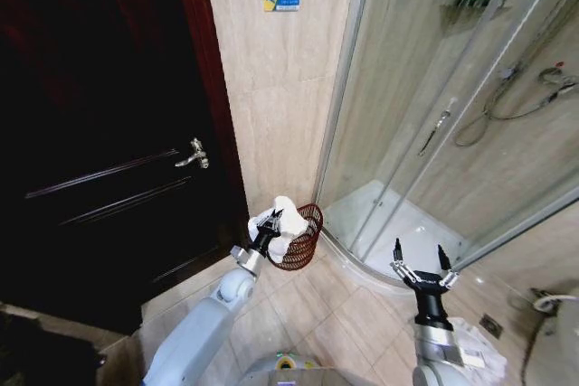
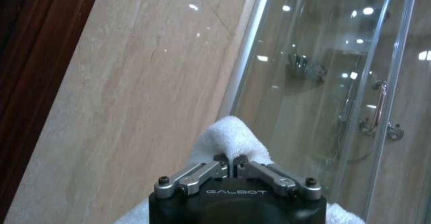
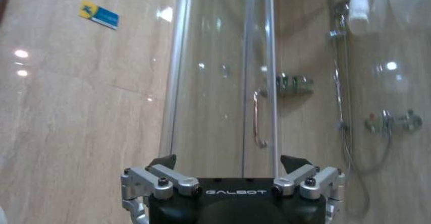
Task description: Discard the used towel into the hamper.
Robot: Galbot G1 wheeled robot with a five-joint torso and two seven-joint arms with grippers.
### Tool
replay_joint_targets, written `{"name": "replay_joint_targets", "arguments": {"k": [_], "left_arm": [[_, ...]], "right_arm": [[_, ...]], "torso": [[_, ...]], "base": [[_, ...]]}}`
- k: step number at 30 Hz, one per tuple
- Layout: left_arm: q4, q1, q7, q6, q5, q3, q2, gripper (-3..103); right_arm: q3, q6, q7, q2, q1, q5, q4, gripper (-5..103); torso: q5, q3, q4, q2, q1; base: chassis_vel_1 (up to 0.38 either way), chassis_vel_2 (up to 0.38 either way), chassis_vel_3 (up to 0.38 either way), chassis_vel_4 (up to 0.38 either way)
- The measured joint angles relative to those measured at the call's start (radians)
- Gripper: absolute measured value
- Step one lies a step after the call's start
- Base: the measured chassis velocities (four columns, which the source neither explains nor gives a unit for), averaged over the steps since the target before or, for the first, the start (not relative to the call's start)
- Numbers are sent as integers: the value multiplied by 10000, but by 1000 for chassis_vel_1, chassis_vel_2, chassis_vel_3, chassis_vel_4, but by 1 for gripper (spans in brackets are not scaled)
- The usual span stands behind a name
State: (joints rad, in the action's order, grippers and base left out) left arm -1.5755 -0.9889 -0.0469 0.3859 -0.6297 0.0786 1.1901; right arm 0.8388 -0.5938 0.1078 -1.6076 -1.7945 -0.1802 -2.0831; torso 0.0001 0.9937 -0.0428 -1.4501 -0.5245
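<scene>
The white towel is bunched in my left gripper, which is shut on it just left of and above the hamper's rim. The hamper is a small dark reddish-brown open-weave basket standing on the floor by the wall corner. In the left wrist view the towel pokes up between the closed fingers. My right gripper hangs open over the floor near the shower threshold, holding nothing; its spread fingers face the shower door.
A dark wooden door with a lever handle stands at left. The curved glass shower enclosure fills the right. A white bath mat lies at the lower right on the tiled floor.
</scene>
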Motion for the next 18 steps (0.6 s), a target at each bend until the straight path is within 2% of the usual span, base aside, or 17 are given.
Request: {"name": "replay_joint_targets", "arguments": {"k": [11, 18], "left_arm": [[-69, -108, 18, 0, 17, -21, -92, 2], [-64, -92, 22, -1, 17, 21, -76, 2]], "right_arm": [[-99, 317, -102, -7, -38, -91, -51, 100], [-115, 321, -152, -7, 11, -57, -7, 100]], "torso": [[-1, 0, 1, 0, -4], [-1, 2, 0, 0, -6]], "base": [[-4, 4, 4, -5], [-94, 100, 109, -106]]}}
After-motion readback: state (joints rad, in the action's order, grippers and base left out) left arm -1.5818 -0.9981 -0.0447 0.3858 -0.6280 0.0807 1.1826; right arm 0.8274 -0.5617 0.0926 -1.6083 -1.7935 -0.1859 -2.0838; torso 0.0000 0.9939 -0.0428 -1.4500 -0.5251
